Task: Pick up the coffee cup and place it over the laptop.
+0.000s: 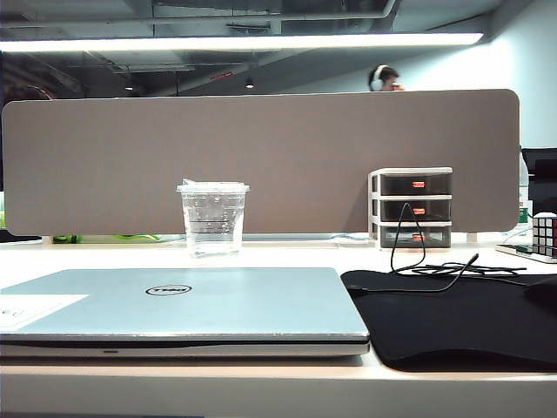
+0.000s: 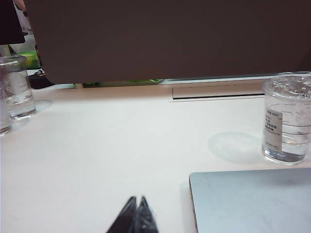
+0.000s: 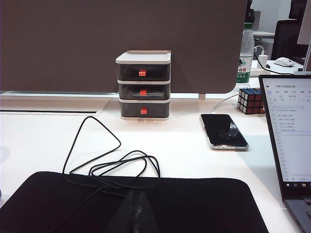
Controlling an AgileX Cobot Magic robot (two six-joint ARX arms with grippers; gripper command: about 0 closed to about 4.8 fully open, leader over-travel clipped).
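The coffee cup (image 1: 213,218) stands upright on the worktop (image 1: 287,257), a clear, tapered plastic cup with horizontal ridges, a flat clear lid on top and a little clear liquid at the bottom. It sits just behind the laptop (image 1: 178,313), apart from it. The laptop lies closed and flat at the front edge, wide, thin, silver-grey, with a round dark Dell logo mid-lid and a white sticker at its near left corner.
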